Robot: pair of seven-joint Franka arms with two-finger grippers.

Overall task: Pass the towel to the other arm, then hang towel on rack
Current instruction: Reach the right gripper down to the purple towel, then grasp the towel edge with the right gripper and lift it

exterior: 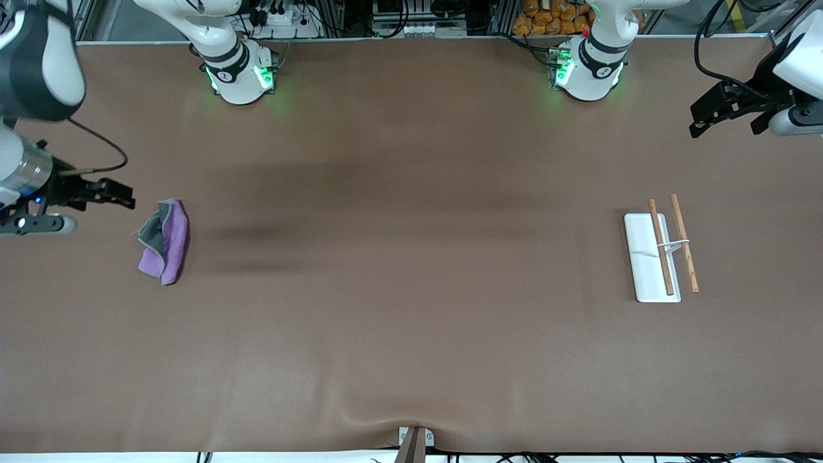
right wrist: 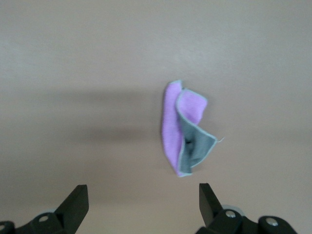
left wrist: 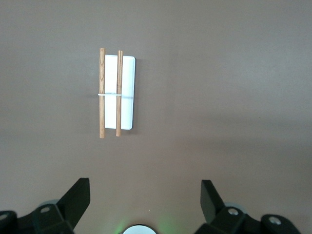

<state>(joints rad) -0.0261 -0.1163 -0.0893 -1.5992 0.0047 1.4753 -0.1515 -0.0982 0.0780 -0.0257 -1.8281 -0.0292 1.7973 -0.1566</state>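
The towel lies crumpled on the table toward the right arm's end, purple with a dark grey fold showing; it also shows in the right wrist view. My right gripper hangs in the air just beside the towel, open and empty. The rack, a white base plate with two brown rods joined by a thin wire, lies toward the left arm's end and shows in the left wrist view. My left gripper is raised over the table's end, away from the rack, open and empty.
The brown table mat spreads wide between towel and rack. The two arm bases stand along the table's edge farthest from the front camera. A small bracket sits at the edge nearest it.
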